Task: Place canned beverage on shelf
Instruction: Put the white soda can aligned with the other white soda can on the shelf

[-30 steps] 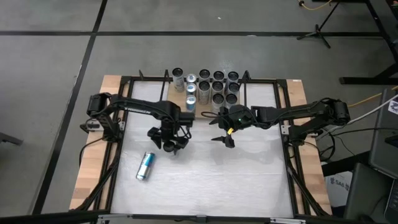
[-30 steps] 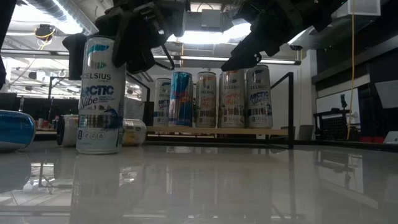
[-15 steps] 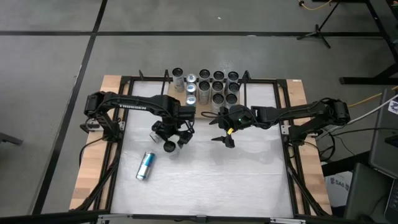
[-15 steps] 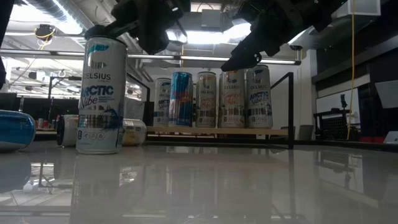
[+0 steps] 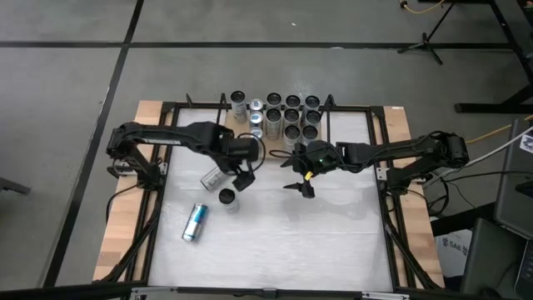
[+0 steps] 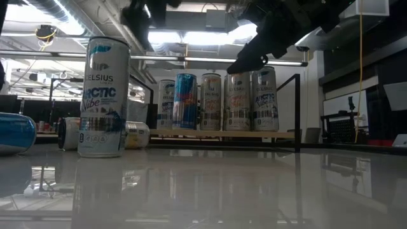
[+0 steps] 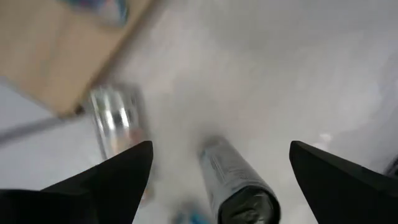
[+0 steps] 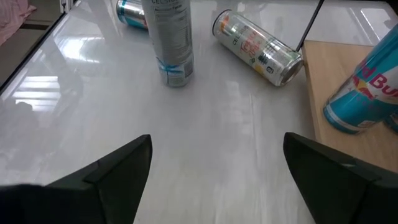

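Observation:
A silver Celsius can (image 6: 102, 95) stands upright on its base on the white table; it also shows in the high view (image 5: 226, 198) and the left wrist view (image 7: 239, 186). My left gripper (image 5: 237, 178) is open and empty, above this can and a little to its far side. My right gripper (image 5: 301, 185) is open and empty, hovering in front of the shelf (image 5: 268, 142). The shelf's wooden board (image 8: 336, 68) carries several upright cans (image 6: 219, 102).
A blue can (image 5: 194, 222) lies on its side near the table's left. A silver can (image 5: 212, 177) lies on its side beside the shelf's left end (image 8: 258, 46). Black frame rails (image 5: 162, 167) run along the table's edges. There is bare table toward the near side.
My left gripper has risen from around the top of the upright Celsius can and gone toward the far edge and the shelf. The can stays standing in place on the table. My right arm has kept still.

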Controlling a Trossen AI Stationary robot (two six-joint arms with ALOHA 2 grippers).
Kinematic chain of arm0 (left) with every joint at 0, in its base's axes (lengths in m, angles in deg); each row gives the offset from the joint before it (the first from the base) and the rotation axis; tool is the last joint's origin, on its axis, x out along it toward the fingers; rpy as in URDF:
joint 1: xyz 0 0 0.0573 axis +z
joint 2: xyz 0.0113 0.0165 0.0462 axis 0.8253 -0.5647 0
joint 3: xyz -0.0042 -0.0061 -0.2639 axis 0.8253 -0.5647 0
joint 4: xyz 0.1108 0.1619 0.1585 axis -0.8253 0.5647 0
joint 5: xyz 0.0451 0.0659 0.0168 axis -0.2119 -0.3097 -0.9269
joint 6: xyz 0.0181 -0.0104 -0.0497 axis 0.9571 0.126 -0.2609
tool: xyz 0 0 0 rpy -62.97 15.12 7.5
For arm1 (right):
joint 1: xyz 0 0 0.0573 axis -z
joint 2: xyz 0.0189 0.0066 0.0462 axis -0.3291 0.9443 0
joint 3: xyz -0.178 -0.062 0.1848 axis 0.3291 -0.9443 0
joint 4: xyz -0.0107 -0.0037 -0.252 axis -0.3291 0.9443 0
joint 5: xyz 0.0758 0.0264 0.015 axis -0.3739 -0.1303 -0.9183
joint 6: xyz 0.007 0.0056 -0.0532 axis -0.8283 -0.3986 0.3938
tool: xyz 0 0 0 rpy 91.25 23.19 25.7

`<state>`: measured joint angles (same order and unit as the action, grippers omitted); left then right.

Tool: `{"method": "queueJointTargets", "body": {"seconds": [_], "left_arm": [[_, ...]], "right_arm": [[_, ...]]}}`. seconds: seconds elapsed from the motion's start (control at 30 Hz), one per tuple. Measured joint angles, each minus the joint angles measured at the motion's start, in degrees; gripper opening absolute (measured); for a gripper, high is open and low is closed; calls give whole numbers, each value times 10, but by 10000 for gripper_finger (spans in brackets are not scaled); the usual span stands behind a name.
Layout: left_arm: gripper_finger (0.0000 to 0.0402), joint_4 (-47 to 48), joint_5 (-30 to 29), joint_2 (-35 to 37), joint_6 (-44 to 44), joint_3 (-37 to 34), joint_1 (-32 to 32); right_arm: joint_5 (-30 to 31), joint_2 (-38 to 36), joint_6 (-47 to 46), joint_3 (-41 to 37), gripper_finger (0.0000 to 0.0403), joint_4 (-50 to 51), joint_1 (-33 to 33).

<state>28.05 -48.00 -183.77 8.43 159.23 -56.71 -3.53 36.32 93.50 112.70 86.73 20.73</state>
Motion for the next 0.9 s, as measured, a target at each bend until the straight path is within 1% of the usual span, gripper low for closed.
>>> {"method": "queueJointTargets", "body": {"seconds": [0.1,0.2,0.3,0.47,0.6,0.77,0.9], "left_arm": [[367,2,-36,4,72,10,-31],[367,3,-44,7,133,12,-70],[367,3,-55,7,166,7,-109],[367,8,-102,6,161,-10,-171],[367,14,-135,6,149,-19,-206],[367,25,-161,6,125,-38,-229],[367,24,-165,6,110,-66,-231]], "right_arm": [[0,0,0,0,351,5,0],[0,0,0,0,351,8,0],[-1,0,0,0,351,8,0],[-1,0,0,0,351,7,0],[-1,0,0,0,351,8,0],[-1,0,0,0,351,7,0],[-1,0,0,0,351,7,0]]}}
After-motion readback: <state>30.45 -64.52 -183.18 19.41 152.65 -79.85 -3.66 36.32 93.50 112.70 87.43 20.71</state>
